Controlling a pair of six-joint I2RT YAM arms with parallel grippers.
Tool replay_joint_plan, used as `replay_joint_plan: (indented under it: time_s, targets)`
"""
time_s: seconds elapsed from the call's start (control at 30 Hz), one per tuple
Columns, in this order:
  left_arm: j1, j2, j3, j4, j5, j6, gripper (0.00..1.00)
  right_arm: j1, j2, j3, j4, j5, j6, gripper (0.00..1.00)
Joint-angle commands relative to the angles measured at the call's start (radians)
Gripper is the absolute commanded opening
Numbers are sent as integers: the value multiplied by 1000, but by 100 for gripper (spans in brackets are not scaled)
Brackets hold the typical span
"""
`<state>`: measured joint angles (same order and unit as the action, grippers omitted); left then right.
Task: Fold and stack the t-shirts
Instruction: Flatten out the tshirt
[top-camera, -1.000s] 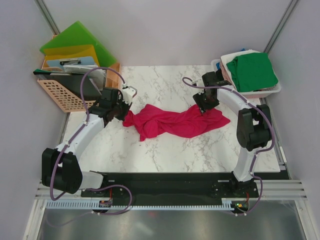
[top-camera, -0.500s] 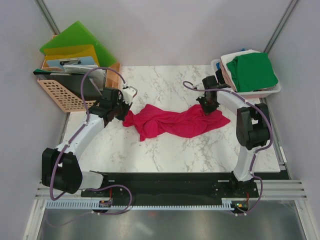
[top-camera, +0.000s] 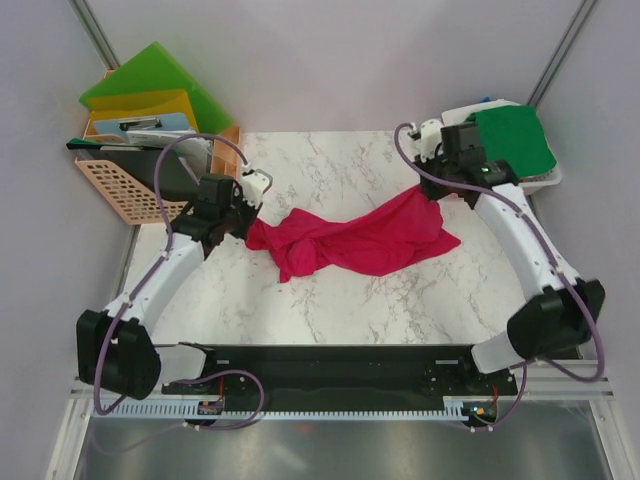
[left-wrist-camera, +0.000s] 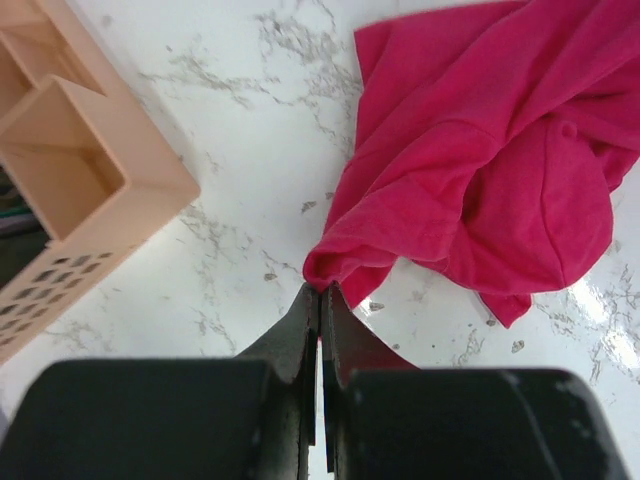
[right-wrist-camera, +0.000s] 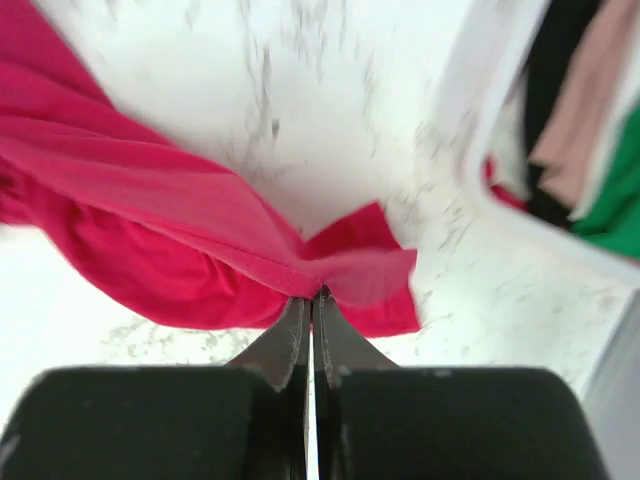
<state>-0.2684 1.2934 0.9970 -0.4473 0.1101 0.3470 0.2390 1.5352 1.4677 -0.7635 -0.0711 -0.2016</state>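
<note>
The left gripper (left-wrist-camera: 320, 293) is pinched closed on the left edge of a crumpled crimson-pink cloth t-shirt (top-camera: 350, 240) lying on the white marble table (top-camera: 330, 165). The right gripper (right-wrist-camera: 311, 297), also closed, holds its raised right corner. Only the right wrist view shows black and beige-pink cloth (right-wrist-camera: 575, 90) in the white plastic basket (right-wrist-camera: 490, 110).
</note>
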Motion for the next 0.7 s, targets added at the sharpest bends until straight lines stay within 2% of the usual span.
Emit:
replay_joint_plan:
  time_s: [0.0, 0.13, 0.27, 0.37, 0.5, 0.67]
  targets:
    - [-11, -179, 41, 90, -32, 82, 2, -3, -170, 118, -63, -52, 31, 0]
    - [-11, -392, 92, 167, -130, 121, 2, -1, -343, 239, -82, -22, 41, 0]
    - [3, -477, 279, 84, -213, 106, 2, -27, -501, 412, -114, -4, 48, 0]
    - [44, -522, 419, 26, -198, 89, 2, -49, -578, 468, -125, 4, 24, 0]
    - [58, -589, 534, -45, -194, 99, 2, -81, -665, 471, -119, 14, 13, 0]
    - [92, -646, 565, -71, -210, 109, 2, -118, -711, 471, -114, -6, 21, 0]
